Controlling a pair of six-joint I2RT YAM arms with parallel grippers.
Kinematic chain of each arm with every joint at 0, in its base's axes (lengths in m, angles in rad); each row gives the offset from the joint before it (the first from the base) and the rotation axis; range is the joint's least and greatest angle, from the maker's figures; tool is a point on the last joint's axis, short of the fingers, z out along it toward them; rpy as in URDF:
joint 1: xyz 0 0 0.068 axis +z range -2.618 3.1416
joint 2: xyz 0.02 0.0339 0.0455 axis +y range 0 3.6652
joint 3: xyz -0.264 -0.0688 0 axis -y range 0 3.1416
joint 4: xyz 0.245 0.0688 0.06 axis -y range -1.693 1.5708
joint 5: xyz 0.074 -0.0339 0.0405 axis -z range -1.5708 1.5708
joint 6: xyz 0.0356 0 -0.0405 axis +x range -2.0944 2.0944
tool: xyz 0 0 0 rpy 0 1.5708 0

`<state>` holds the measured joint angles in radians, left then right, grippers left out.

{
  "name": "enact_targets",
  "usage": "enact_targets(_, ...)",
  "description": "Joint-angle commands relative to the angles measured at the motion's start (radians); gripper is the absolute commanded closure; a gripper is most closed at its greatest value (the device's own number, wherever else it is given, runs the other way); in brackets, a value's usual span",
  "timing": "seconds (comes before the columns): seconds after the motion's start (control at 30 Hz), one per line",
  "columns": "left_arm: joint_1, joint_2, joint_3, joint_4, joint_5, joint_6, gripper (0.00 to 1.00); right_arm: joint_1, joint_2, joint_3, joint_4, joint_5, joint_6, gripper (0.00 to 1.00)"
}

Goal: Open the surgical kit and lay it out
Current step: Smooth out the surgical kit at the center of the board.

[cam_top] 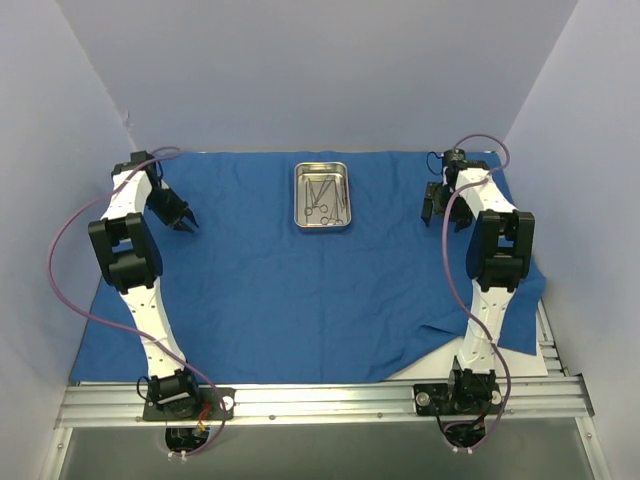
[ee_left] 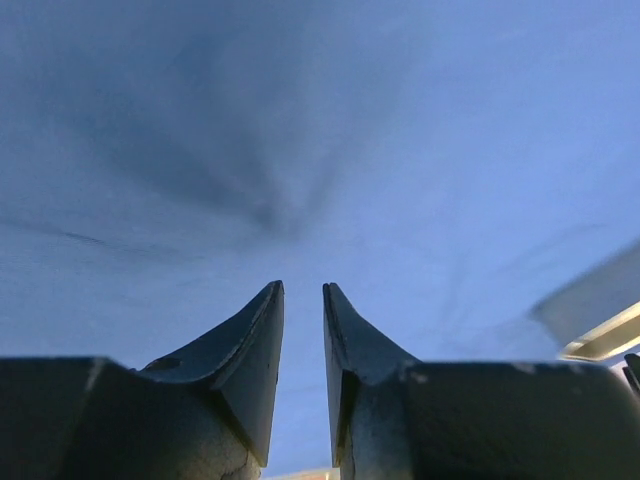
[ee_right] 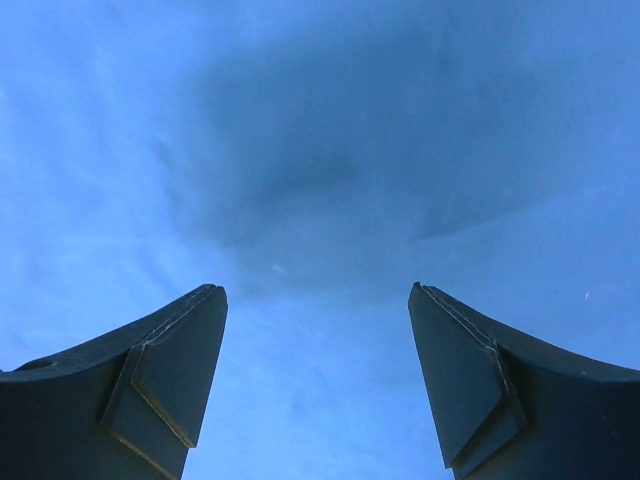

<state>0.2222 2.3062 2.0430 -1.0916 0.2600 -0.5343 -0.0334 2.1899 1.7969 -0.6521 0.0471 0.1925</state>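
Left gripper (cam_top: 183,220) hangs low over the far left of the cloth (cam_top: 300,300), jaws a narrow slit apart with nothing between them. Right gripper (cam_top: 432,208) hangs over the far right, jaws wide and likewise empty. Neither visibly pinches fabric. Spread across the table (cam_top: 520,362), the cloth probably serves as the working field, though its near right edge is rumpled. Between the arms at the far middle sits the tray (cam_top: 298,195), apart from both, keeping the instruments (cam_top: 322,200) together inside, not yet laid out.
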Motion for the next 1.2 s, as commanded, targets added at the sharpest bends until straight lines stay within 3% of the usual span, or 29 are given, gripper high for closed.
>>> enact_targets(0.0,0.0,0.021,-0.05,0.025,-0.01,0.028,0.69,-0.007,-0.053,-0.102,0.048,-0.007,0.007,0.25)
enact_targets(0.13,-0.001,0.09,-0.017,0.012,0.01,0.019,0.7,-0.002,-0.012,-0.12,0.074,-0.019,0.013,0.25)
enact_targets(0.37,0.0,0.189,0.087,-0.02,0.013,0.017,0.7,-0.005,0.14,-0.013,0.055,-0.018,0.018,0.24)
enact_targets(0.57,0.002,0.234,0.175,-0.07,-0.007,0.043,0.7,-0.007,0.177,0.093,0.002,-0.006,0.007,0.24)
enact_targets(0.7,0.002,0.159,0.149,-0.08,-0.038,0.054,0.71,-0.002,0.021,0.026,-0.014,0.019,0.039,0.25)
enact_targets(0.73,0.0,0.133,0.131,-0.07,-0.035,0.048,0.71,-0.006,-0.081,-0.04,-0.009,0.025,0.073,0.27)
enact_targets(0.87,-0.026,-0.042,-0.07,0.019,-0.001,0.004,0.7,-0.025,-0.32,-0.244,0.017,-0.016,0.151,0.3)
enact_targets(0.97,-0.055,-0.157,-0.257,0.105,0.044,-0.042,0.7,-0.054,-0.455,-0.422,0.052,-0.093,0.224,0.38)
enact_targets(1.1,-0.075,-0.196,-0.365,0.121,0.073,-0.04,0.71,-0.109,-0.559,-0.615,0.06,-0.142,0.292,0.74)
enact_targets(1.13,-0.073,-0.189,-0.369,0.11,0.076,-0.023,0.71,-0.121,-0.593,-0.646,0.065,-0.148,0.298,0.88)
enact_targets(1.17,-0.072,-0.182,-0.375,0.104,0.074,-0.015,0.72,-0.132,-0.611,-0.675,0.072,-0.147,0.303,0.94)
